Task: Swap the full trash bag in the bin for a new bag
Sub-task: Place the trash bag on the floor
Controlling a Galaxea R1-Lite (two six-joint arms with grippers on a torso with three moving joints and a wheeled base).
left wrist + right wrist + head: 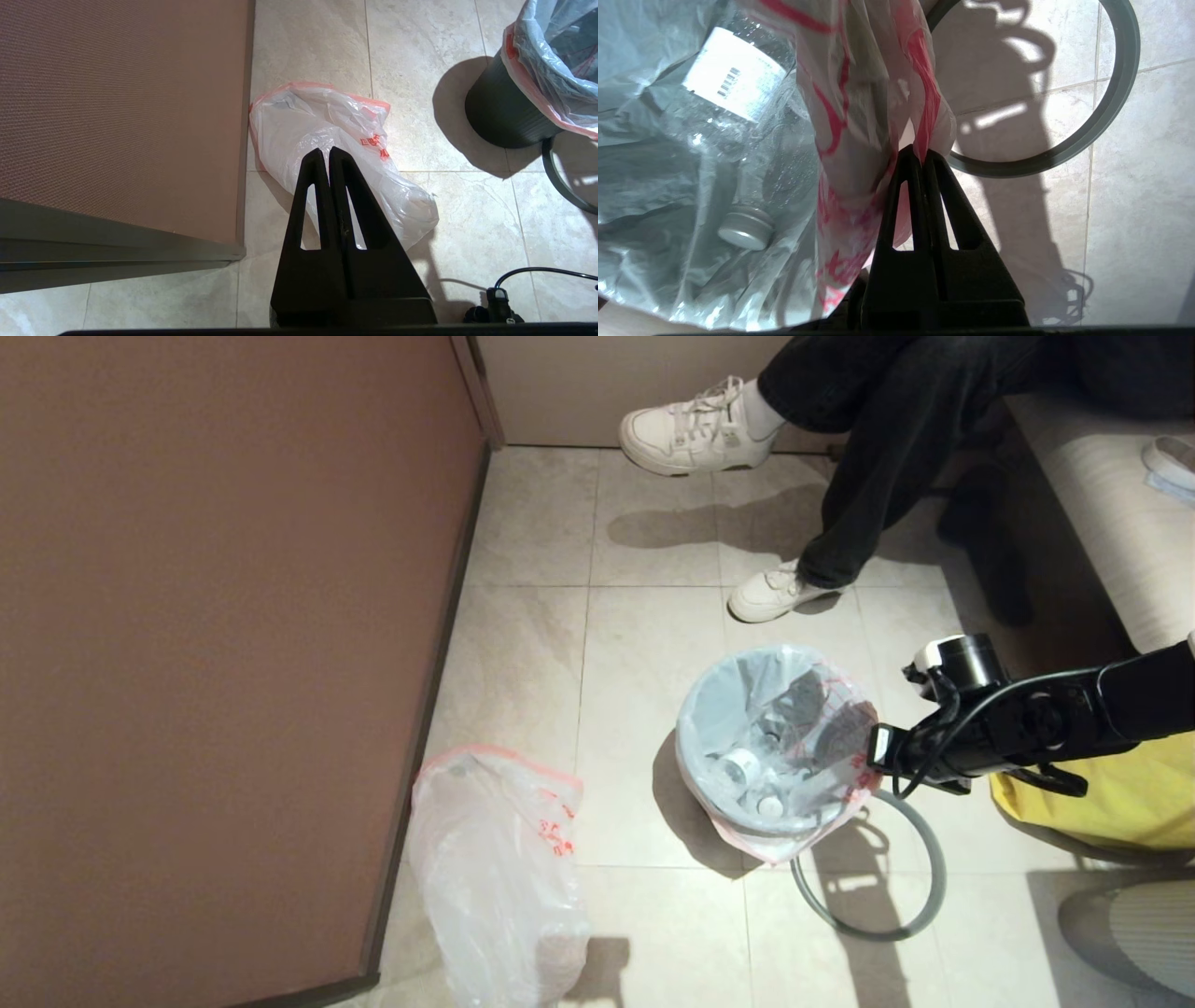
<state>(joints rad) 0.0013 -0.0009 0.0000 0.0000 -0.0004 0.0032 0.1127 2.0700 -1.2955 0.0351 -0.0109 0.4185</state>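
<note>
Jaws of our right gripper (923, 156) are clamped on the full bag's (738, 154) rim, bin (507, 119) beneath them; letting go of the rim comes next, we judge.

A seated person's legs in dark trousers (896, 439) are showing at the far end of the tiled floor (644, 616), with one white sneaker (700, 427) lifted off it and the other white sneaker (773, 592) resting flat on it, nearer the camera. A brown wall panel (215, 644) is running along one edge of the floor, opposite a pale bench (1111, 513) where the person is sitting. A yellow bag (1111, 803) is lying on the floor below the bench's near end.
</note>
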